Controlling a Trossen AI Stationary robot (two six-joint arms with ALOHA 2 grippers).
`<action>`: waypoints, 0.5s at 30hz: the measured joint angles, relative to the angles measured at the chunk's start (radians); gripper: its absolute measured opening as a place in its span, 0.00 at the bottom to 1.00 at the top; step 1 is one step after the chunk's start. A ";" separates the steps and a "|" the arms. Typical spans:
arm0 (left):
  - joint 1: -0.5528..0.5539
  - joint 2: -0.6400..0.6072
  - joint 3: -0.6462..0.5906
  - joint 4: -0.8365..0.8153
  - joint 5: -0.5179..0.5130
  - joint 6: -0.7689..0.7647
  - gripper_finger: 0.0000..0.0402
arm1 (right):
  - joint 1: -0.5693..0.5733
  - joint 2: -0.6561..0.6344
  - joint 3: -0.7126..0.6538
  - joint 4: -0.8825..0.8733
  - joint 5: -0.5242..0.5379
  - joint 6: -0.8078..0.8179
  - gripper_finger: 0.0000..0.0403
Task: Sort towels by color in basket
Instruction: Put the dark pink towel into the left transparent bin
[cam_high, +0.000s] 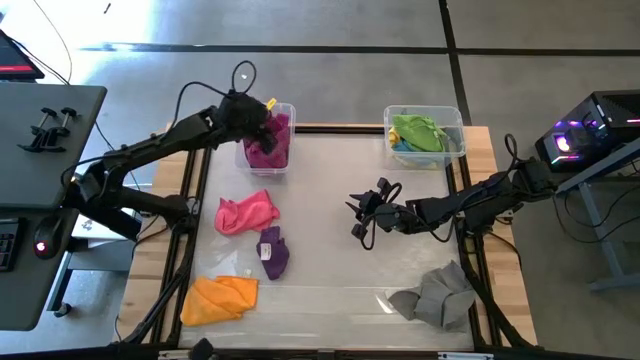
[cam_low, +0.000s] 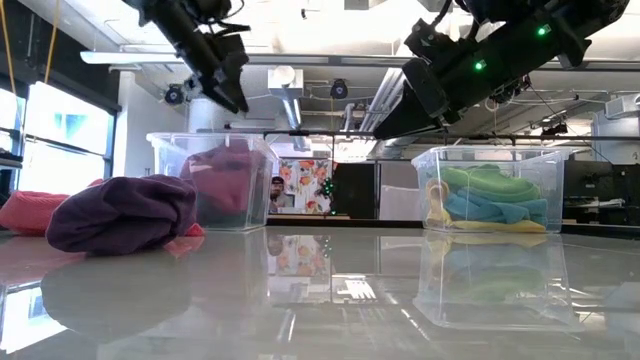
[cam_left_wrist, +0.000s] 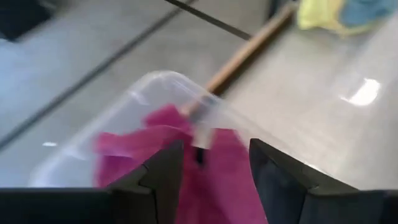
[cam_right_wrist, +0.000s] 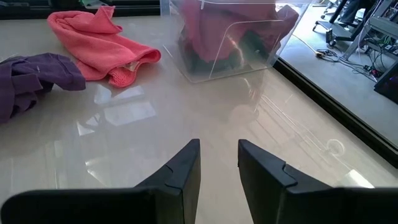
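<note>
My left gripper (cam_left_wrist: 214, 146) hangs open just above the clear left basket (cam_high: 283, 108) at the table's far left. A magenta towel (cam_left_wrist: 217, 174) lies bunched inside that basket, below the fingers, apart from them. My right gripper (cam_right_wrist: 219, 146) stands open over the bare middle of the table (cam_high: 358, 212) with nothing between its fingers. On the table's left half lie a pink towel (cam_high: 246, 212), a purple towel (cam_high: 272, 252) and an orange towel (cam_high: 218, 298). A grey towel (cam_high: 435, 295) lies near the front right.
A second clear basket (cam_high: 452, 118) at the far right holds green (cam_high: 418, 130), light blue and yellow towels. The table's middle and the strip between the two baskets are bare. A side table with clamps (cam_high: 45, 125) stands left of the work table.
</note>
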 joint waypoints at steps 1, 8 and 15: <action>-0.002 -0.007 0.000 0.000 -0.043 0.009 0.42 | 0.000 0.000 0.000 0.000 0.000 0.000 0.25; 0.061 0.035 -0.017 0.034 -0.195 0.025 0.35 | 0.000 0.000 0.000 0.000 -0.001 0.003 0.25; 0.124 0.173 -0.019 0.036 -0.131 0.026 0.28 | 0.000 0.000 0.000 0.000 -0.014 0.004 0.25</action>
